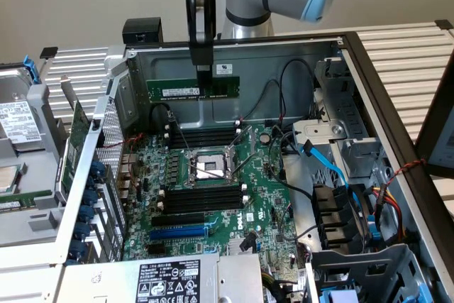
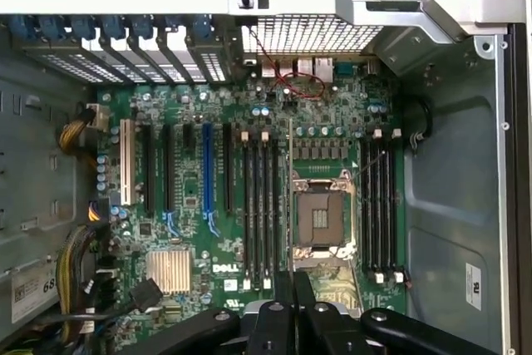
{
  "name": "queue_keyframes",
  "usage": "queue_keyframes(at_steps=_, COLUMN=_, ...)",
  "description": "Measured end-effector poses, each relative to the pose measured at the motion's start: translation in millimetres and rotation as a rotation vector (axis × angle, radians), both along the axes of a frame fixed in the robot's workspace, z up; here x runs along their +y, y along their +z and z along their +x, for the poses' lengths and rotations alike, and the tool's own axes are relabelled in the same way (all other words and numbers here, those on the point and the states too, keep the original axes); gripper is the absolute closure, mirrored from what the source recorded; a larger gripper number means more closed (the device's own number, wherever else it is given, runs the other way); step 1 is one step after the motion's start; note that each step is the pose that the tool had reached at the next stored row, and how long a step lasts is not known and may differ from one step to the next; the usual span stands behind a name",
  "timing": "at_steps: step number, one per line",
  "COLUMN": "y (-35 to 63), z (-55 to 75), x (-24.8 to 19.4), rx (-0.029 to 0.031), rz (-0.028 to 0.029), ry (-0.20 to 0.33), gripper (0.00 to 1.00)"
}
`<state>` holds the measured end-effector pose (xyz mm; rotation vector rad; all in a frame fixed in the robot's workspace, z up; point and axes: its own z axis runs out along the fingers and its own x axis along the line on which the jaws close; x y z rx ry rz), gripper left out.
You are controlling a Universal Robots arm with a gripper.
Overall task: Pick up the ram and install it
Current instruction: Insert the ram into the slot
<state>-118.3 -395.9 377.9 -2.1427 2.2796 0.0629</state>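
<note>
The end effector [image 1: 203, 74] reaches straight down into the open computer case [image 1: 284, 51] with its fingers closed tight on the ram [image 1: 174, 91]. It pinches the stick's upper edge a little past the middle, toward the exterior view's right. The ram hangs level at 6 o'clock from the end effector, its long green face with the white label turned to the exterior camera. It is lifted clear of the motherboard [image 1: 262, 196]. In the exterior view it sits at 12 o'clock from the CPU socket [image 1: 207, 168], over the far bank of black slots [image 1: 202, 135]. The near bank of black slots [image 1: 202, 199] lies at 6 o'clock from the socket, and the blue slot [image 1: 177, 233] is farther along that line.
</note>
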Motion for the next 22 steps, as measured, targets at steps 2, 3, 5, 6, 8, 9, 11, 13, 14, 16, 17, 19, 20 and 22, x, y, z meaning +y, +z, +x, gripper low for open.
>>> queue_keyframes(at_steps=2, y=-2.2, z=0.2, x=6.5, rx=0.0003, rz=-0.0044, ry=0.0, gripper=0.88)
queue_keyframes(at_steps=3, y=-3.3, z=0.2, x=9.6, rx=0.0004, rz=-0.007, ry=0.0, gripper=0.88)
queue_keyframes(at_steps=5, y=-5.3, z=0.2, x=13.5, rx=0.0003, rz=-0.0145, ry=0.001, gripper=0.88)
queue_keyframes(at_steps=6, y=-6.0, z=0.2, x=13.7, rx=0.0009, rz=-0.0183, ry=0.004, gripper=0.88)
queue_keyframes(at_steps=8, y=-8.2, z=0.6, x=13.8, rx=0.0009, rz=-0.0262, ry=0.01, gripper=0.88)
queue_keyframes(at_steps=9, y=-9.3, z=0.8, x=13.8, rx=0.0012, rz=-0.0287, ry=0.014, gripper=0.88)
queue_keyframes(at_steps=11, y=-12.7, z=1.6, x=13.8, rx=0.0014, rz=-0.0305, ry=0.02, gripper=0.88)
queue_keyframes(at_steps=13, y=-16.3, z=2.5, x=13.9, rx=0.0012, rz=-0.0306, ry=0.023, gripper=0.88)
queue_keyframes(at_steps=14, y=-18.1, z=2.8, x=13.9, rx=0.0012, rz=-0.0306, ry=0.024, gripper=0.88)
queue_keyframes(at_steps=16, y=-21.8, z=3.0, x=14.0, rx=0.0011, rz=-0.0305, ry=0.025, gripper=0.88)
queue_keyframes(at_steps=17, y=-23.6, z=3.1, x=14.0, rx=0.0011, rz=-0.0305, ry=0.025, gripper=0.88)
queue_keyframes(at_steps=19, y=-27.2, z=3.2, x=14.0, rx=0.0011, rz=-0.0305, ry=0.025, gripper=0.88)
queue_keyframes(at_steps=20, y=-29.0, z=3.2, x=14.0, rx=0.0015, rz=-0.0305, ry=0.025, gripper=0.88)
queue_keyframes(at_steps=22, y=-32.6, z=3.2, x=14.0, rx=0.004, rz=-0.0306, ry=0.025, gripper=0.88)
